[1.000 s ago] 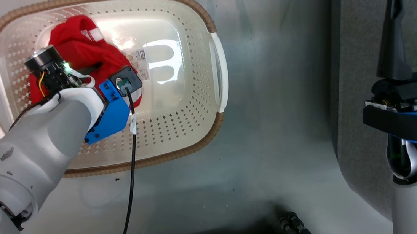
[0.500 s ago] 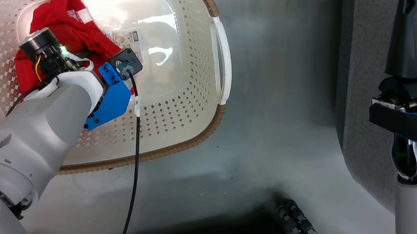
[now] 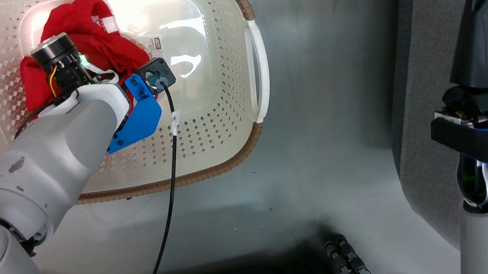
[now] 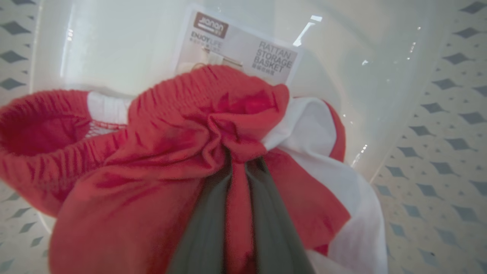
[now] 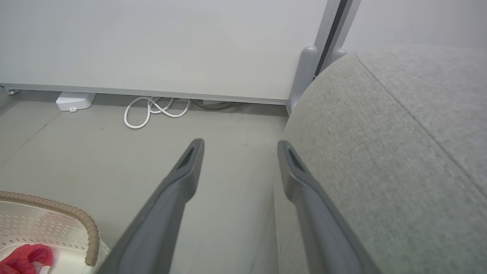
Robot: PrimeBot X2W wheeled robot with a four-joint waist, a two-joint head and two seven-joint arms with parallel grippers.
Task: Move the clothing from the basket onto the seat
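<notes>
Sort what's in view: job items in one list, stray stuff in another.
Job:
- clothing, pinched by the left end effector
- basket, holding the clothing
- seat, the destination

Lying about:
- white cable, looped on the floor by the wall
- white box, at the wall's foot

The floor [image 3: 323, 153] is smooth, grey and faintly glossy. The cream basket [image 3: 209, 120] with its brown woven rim stands on it. The grey seat [image 3: 419, 82] rests its rounded base on the floor to the basket's right, with a strip of bare floor between them. At the floor's far edge, along the wall, lie a looped white cable [image 5: 156, 108] and a small white box [image 5: 75, 101].
</notes>
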